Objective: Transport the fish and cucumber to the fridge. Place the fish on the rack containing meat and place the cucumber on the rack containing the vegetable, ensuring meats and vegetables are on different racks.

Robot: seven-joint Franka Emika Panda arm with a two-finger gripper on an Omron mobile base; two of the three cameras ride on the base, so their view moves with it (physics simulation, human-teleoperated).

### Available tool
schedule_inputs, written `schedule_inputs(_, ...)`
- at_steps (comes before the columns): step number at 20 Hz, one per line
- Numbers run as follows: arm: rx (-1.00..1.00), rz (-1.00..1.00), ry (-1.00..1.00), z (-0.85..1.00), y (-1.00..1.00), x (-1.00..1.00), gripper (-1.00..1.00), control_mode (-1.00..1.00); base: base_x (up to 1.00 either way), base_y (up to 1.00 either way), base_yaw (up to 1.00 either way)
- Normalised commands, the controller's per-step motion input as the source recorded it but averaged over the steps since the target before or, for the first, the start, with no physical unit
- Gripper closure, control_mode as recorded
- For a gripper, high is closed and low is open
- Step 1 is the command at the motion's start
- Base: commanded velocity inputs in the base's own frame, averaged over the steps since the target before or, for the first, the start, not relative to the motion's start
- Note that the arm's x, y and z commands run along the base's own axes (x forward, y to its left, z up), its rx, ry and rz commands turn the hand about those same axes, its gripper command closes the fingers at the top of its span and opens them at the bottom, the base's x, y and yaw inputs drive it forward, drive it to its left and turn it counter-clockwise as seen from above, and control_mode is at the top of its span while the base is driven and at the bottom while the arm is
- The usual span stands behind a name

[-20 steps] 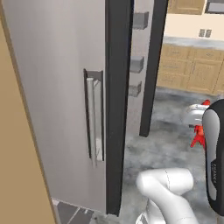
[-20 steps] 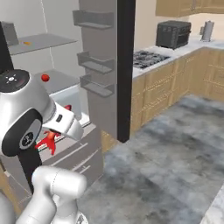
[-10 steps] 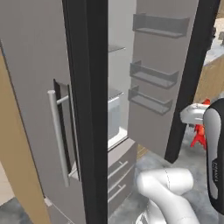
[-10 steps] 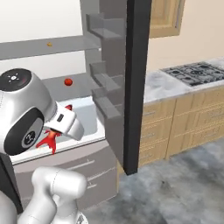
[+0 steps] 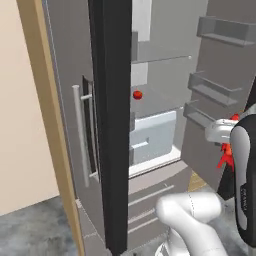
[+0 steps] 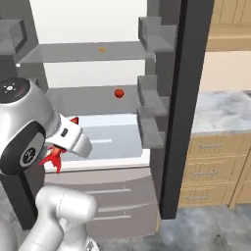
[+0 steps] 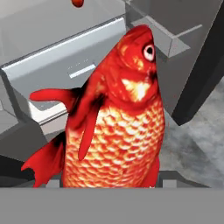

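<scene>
Closest to the hand camera: the fish (image 7: pixel 118 118), bright red with orange scales, head pointing up and away, tail at the bottom edge.
End effector (image 6: pixel 58 150): clenched on the fish, held in front of the open fridge; red fins stick out beside the white wrist.
Fish from the left base view: its red tail (image 5: pixel 226 156) hangs beside the arm.
Fridge (image 6: pixel 98 105): doors open, white interior, grey glass shelves, pale drawer below.
Middle shelf: the vegetable (image 6: pixel 118 93), a small red ball.
Upper shelf, farthest: the meat (image 6: pixel 102 49), a tiny orange piece.
</scene>
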Motion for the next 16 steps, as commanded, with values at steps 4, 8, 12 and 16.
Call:
schedule_inputs(4,0.00,0.00,0.00,0.00,0.00,0.00,1.00,1.00,0.22,-0.52,0.57)
schedule_inputs(8,0.00,0.00,0.00,0.00,0.00,0.00,1.00,1.00,0.50,-0.05,0.36)
schedule_inputs(12,0.00,0.00,0.00,0.00,0.00,0.00,1.00,1.00,0.72,-0.11,0.21)
schedule_inputs(16,0.00,0.00,0.00,0.00,0.00,0.00,1.00,1.00,0.47,-0.33,0.06)
